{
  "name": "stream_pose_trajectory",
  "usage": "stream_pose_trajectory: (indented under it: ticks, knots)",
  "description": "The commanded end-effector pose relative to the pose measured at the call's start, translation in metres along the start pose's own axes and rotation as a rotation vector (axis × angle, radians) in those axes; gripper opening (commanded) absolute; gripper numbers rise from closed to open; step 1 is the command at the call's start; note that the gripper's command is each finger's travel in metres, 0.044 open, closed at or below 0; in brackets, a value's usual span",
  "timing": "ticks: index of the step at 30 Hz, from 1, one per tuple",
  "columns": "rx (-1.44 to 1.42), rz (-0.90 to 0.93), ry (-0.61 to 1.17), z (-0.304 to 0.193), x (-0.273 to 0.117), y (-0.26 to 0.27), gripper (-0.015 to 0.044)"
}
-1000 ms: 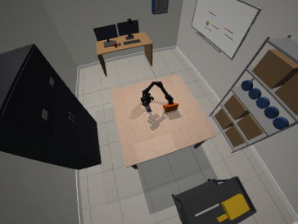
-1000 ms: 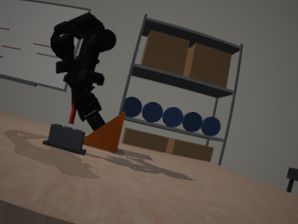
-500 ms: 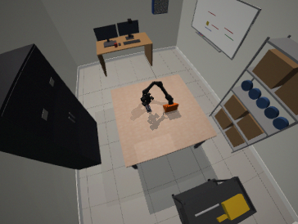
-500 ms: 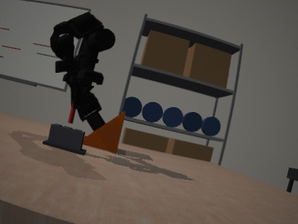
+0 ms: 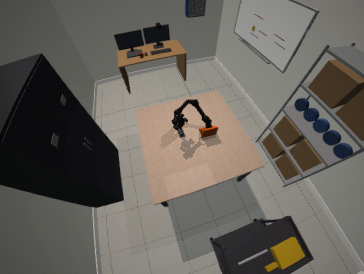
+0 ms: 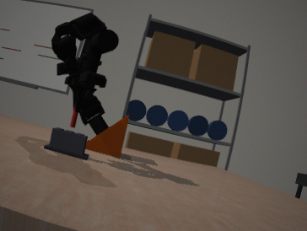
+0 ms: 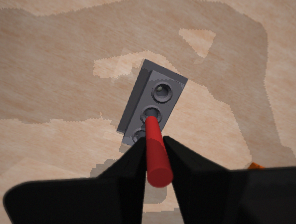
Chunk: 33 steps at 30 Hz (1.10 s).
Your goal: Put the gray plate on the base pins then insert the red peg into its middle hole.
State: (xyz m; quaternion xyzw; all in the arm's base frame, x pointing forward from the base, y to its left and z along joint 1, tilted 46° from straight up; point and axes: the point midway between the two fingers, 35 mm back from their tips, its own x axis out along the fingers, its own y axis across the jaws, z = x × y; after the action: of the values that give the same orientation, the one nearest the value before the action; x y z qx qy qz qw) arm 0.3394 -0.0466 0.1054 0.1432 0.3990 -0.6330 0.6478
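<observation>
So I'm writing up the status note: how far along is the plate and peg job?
Done: the gray plate lies on the base, its two outer holes empty.
In hand: the hand is shut on the red peg, whose tip points at the middle hole from above.
Left: pushing it fully in and releasing.

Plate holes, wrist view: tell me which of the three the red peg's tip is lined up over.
The middle hole of the gray plate. The red peg, clamped in the gripper, points at it; the far hole shows fully, the near one is partly hidden.
</observation>
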Motion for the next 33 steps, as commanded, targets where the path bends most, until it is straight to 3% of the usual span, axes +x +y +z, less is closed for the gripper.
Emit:
stream_pose_trajectory:
  ticks: [1, 33]
  knots:
    - [-0.004, -0.001, -0.002, 0.001, 0.004, -0.001, 0.0000]
    - [-0.001, 0.002, -0.003, 0.003, 0.016, 0.000, 0.0000]
